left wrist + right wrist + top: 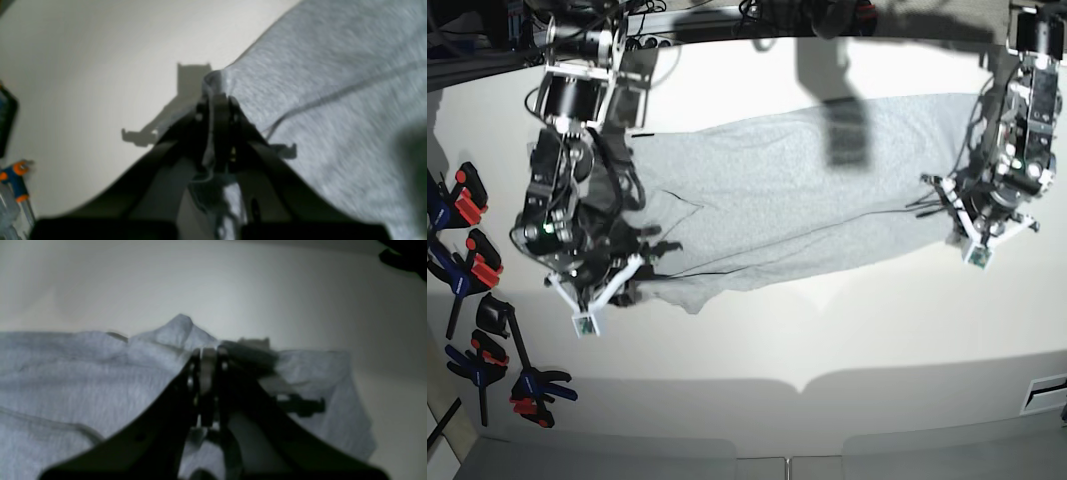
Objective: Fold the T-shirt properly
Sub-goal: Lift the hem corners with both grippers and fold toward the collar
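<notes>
The light grey T-shirt [777, 190] lies stretched crosswise over the white table [847, 330], plain side up, with a dark seam line running along it. My left gripper [218, 98] is shut on a bunched edge of the T-shirt [333, 100]; in the base view that gripper [957, 215] sits at the cloth's left end. My right gripper [207, 353] is shut on a raised fold of the T-shirt [83, 373], at the cloth's right end in the base view [642, 262]. Fabric peaks just beyond both sets of fingertips.
Several black clamps with red and orange handles [472, 215] lie along the table's left edge, more near the front left [527, 385]. One blue-and-orange clamp [16, 176] shows in the left wrist view. Cables and frame bars [677, 20] run along the back.
</notes>
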You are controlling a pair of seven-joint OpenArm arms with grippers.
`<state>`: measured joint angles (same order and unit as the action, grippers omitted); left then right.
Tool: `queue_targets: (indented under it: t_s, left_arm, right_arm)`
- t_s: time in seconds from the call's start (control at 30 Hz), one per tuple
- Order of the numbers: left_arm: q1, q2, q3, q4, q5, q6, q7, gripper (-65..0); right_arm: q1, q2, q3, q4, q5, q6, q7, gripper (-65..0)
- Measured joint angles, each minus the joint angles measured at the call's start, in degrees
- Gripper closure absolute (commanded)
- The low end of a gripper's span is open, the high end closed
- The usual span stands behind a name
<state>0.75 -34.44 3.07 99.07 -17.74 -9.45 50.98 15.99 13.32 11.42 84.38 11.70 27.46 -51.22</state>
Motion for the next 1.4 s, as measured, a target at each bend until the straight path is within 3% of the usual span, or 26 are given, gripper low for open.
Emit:
queue_targets:
  t_s: [0.2,0.37,0.47,0.67,0.83,0.93,1.1,1.27,1.4]
  left_arm:
    - [0.8,0.0,0.0,0.0,0.0,0.0,-0.1,0.0]
    - [1.0,0.0,0.0,0.0,0.0,0.0,-0.2,0.0]
    - [1.0,0.0,0.0,0.0,0.0,0.0,-0.1,0.0]
    - [1.0,0.0,0.0,0.0,0.0,0.0,-0.3,0.0]
    - [1.0,0.0,0.0,0.0,0.0,0.0,-0.3,0.0]
    - [1.0,0.0,0.0,0.0,0.0,0.0,-0.3,0.0]
    - [1.0,0.0,0.0,0.0,0.0,0.0,-0.3,0.0]
    - [1.0,0.0,0.0,0.0,0.0,0.0,-0.8,0.0]
    - [1.0,0.0,0.0,0.0,0.0,0.0,-0.8,0.0]
  right_arm:
    - [-1.2,0.0,0.2,0.2,-0.1,0.0,-6.7,-0.5]
    - [-2.1,0.0,0.2,0.3,-0.1,0.0,-8.2,-21.5]
    - [-2.0,0.0,0.2,0.3,0.0,0.0,-5.9,-29.8]
    - [-1.9,0.0,0.2,0.3,-0.1,-0.3,3.0,-31.0]
    - [-1.8,0.0,0.9,-1.2,-2.1,-12.3,3.5,-31.0]
    - [-2.2,-0.2,5.0,-2.3,-0.3,-16.9,3.1,-31.0]
    - [-2.1,-0.4,15.5,-2.3,12.9,-14.8,0.6,-31.0]
    - [-2.0,-3.4,22.2,-2.7,15.3,-10.0,-0.5,-31.0]
    - [-1.9,-5.8,22.4,-6.3,17.1,-7.2,-0.6,-31.0]
